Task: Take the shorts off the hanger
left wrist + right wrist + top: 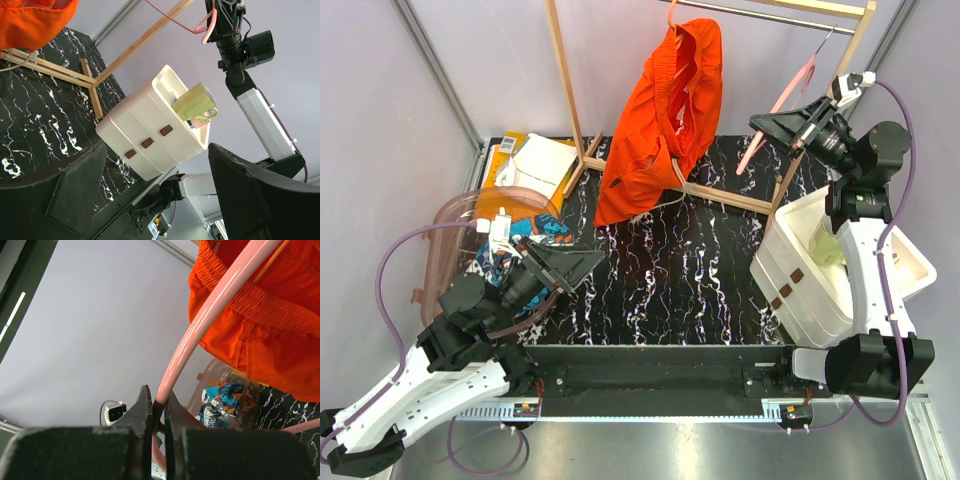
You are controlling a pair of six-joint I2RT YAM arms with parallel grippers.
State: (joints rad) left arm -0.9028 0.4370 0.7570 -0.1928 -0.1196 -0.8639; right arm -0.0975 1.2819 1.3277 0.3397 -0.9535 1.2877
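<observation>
Looking down on a black table veined with white, closed in on 3 sides by pale lilac-grey panels, with a strip of bare metal along the near edge. Standing across the back of it, a light wooden rack with a metal rail at the top.

Hanging from that rail by a hanger hook, the orange shorts — crumpled, waistband up, white drawstring dangling near the rack's lower bar. Lying off to the left in a clear pinkish basket, the patterned shorts, blue, orange, white and black.

Pinching a bare pink hanger near the right end of the rack, the right gripper, high above the table, its fingers pressed together on the hanger's tube in the wrist view. Cannot tell whether that hanger's own hook sits on the rail.

Hovering well up at the table's left side, just beside the basket, the left gripper — fingers spread wide, holding nothing, pointed across toward the right.

Sitting at an angle on the right edge, a white chest of 3 drawers with brown handles, a yellow-green mug in its top tray. Resting behind the basket in the back-left corner, a white booklet on a yellow one.
</observation>
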